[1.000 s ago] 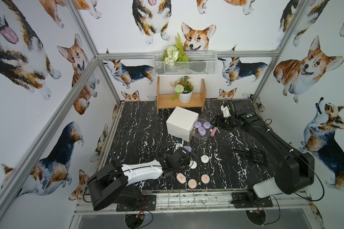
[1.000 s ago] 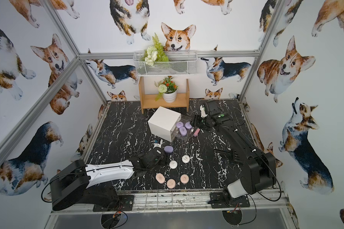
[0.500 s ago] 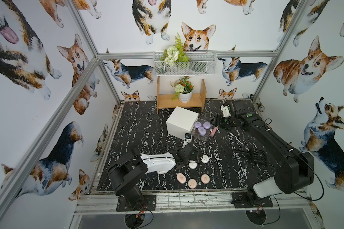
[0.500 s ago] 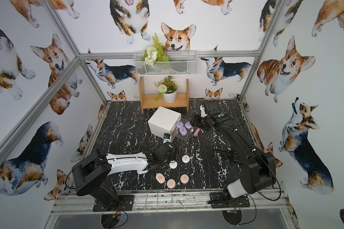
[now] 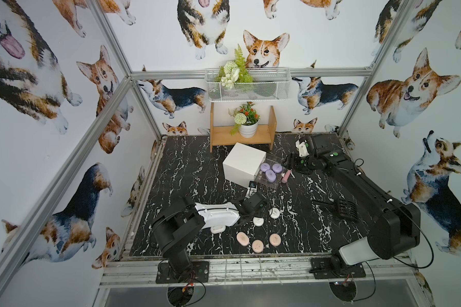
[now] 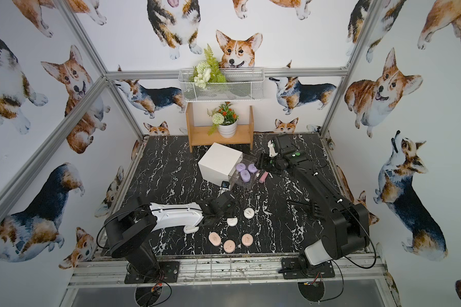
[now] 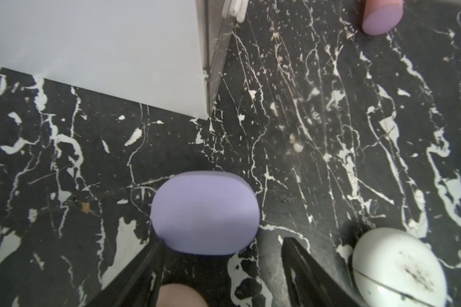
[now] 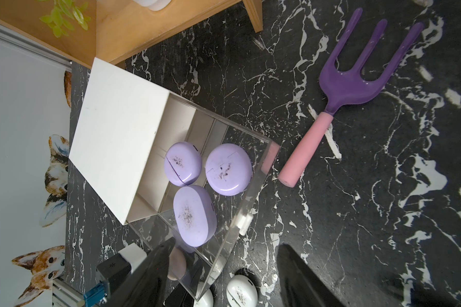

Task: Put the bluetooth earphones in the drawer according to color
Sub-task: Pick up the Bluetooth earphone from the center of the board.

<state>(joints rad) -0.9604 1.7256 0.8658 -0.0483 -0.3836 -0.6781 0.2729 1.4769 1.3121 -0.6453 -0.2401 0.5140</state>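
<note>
In a top view, the cabinet's (image 5: 244, 163) pulled-out clear drawer (image 5: 276, 183) holds three lilac earphone cases (image 5: 270, 174). At its 2 o'clock, the right gripper (image 5: 289, 162) hangs wide open and empty. At the cabinet's 6 o'clock, the left gripper (image 7: 222, 239) stands wide open, a fourth lilac case (image 7: 205, 212) just ahead of its fingertips.

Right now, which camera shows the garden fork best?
Right wrist view: the whole fork, purple tines and pink handle. Both top views show only the handle; the left wrist view, just its end.

Three lilac earphones (image 8: 228, 168) lie together in the pulled-out clear top drawer (image 8: 233, 235).
</note>
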